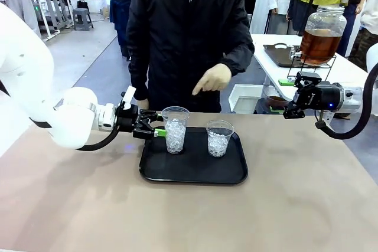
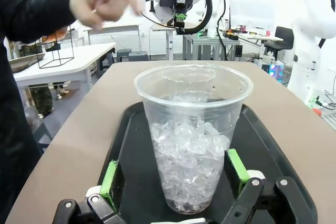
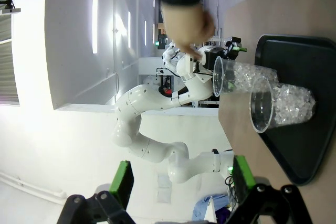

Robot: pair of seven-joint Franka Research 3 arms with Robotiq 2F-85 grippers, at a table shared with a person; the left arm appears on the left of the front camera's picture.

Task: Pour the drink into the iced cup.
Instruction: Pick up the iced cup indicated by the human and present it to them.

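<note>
A black tray point(image 1: 189, 170) sits mid-surface point(image 1: 118, 216), with bare room off its near, left and right edges. At the tray's left edge the left gripper point(image 1: 156, 125) has its jaws spread wide around the tall iced cup point(image 1: 175, 129), with a gap beside one green pad point(image 2: 109, 181). A shorter cup point(image 1: 219, 138) stands on the tray's right half, apart from it. A person's hand point(image 1: 212, 79) points down above the tray's far edge. Well right of the tray the right gripper point(image 1: 294, 98) hangs in the air, jaws wide and empty. The drink point(image 1: 319, 46) is in a jar dispenser point(image 1: 323, 22) on a white table point(image 1: 348, 72) beyond, far right of the tray.

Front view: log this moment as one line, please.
left tool: open, straddling tall iced cup on tray | right tool: open, empty, aloft | person's hand: pointing downward | drink: in jar
</note>
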